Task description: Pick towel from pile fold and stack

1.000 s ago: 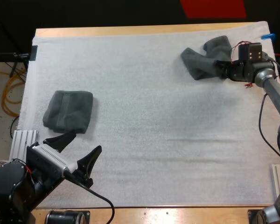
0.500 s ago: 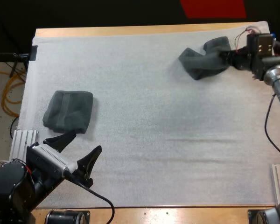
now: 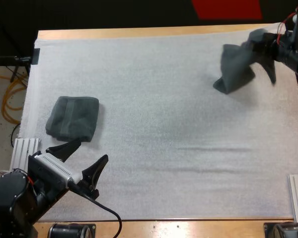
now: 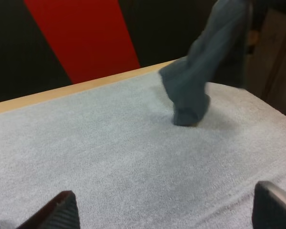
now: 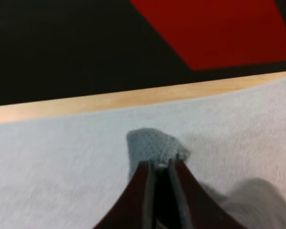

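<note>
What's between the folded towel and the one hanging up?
Only bare white mat between the folded towel and the hanging towel, seen in the high view.

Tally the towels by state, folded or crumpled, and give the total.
folded towel: 1
crumpled towel: 1
Total: 2
</note>
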